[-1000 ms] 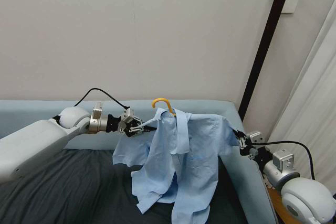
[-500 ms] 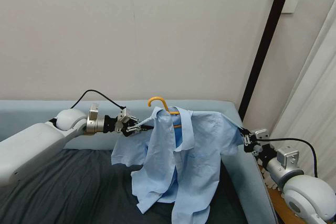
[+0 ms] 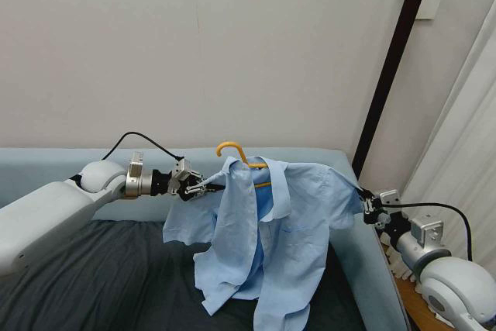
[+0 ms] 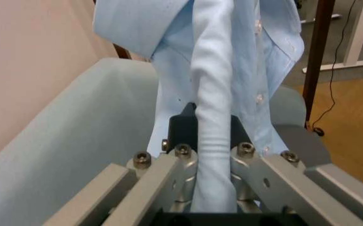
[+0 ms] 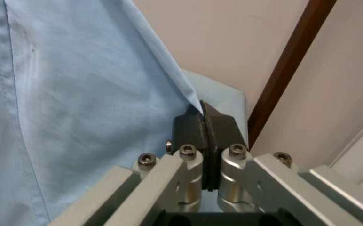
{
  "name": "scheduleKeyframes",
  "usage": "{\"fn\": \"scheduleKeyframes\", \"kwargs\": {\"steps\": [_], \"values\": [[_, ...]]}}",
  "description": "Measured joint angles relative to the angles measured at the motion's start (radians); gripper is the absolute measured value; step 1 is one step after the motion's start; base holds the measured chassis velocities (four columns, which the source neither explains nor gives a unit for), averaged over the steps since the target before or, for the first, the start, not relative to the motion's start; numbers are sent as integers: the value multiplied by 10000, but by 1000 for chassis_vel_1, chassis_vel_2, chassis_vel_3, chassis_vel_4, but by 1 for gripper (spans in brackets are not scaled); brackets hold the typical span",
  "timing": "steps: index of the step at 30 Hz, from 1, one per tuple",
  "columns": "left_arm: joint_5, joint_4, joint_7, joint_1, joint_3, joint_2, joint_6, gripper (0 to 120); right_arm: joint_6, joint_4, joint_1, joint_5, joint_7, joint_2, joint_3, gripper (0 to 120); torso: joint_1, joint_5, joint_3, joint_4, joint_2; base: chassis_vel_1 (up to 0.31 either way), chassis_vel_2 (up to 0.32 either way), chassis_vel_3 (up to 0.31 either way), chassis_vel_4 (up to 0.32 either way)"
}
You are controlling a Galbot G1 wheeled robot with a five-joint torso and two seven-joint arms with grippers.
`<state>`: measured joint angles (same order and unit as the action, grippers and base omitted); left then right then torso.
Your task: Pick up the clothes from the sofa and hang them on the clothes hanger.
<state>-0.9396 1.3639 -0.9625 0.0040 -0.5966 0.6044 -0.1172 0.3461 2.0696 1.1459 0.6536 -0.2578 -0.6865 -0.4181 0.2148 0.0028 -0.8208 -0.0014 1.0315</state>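
A light blue shirt [image 3: 271, 246] hangs on a hanger with a yellow hook [image 3: 231, 149], held up in the air above the sofa [image 3: 70, 269]. My left gripper [image 3: 209, 184] is shut on the shirt's left shoulder; in the left wrist view a rolled band of the blue shirt [image 4: 211, 117] runs between its fingers [image 4: 183, 127]. My right gripper [image 3: 363, 201] is shut on the end of the right sleeve, and its black pads [image 5: 205, 126] pinch the corner of the shirt fabric [image 5: 74, 103] there.
The sofa has a pale blue back [image 3: 46, 164] and a dark seat cover. A dark upright clothes-rack post [image 3: 391, 60] stands to the right by the wall. A pale curtain [image 3: 465, 137] hangs at the far right.
Both grippers have shifted slightly outward and the shirt has spread wider between them. The hanger hook has moved a little to the left.
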Motion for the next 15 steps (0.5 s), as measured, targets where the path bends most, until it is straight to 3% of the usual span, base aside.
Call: {"fn": "scheduleKeyframes", "kwargs": {"steps": [7, 15], "values": [[0, 0, 38, 69, 55, 12, -4, 1, 79, 127, 70, -45, -18, 14, -39, 0, 0, 0, 0, 1, 0, 0, 0, 0, 0], [7, -75, 15, 178, 257, -160, -35, 1, 24, 495, 571, -105, 700, 269, -429, 30, 0, -1, 0, 3, 0, 0, 0, 0, 0]]}}
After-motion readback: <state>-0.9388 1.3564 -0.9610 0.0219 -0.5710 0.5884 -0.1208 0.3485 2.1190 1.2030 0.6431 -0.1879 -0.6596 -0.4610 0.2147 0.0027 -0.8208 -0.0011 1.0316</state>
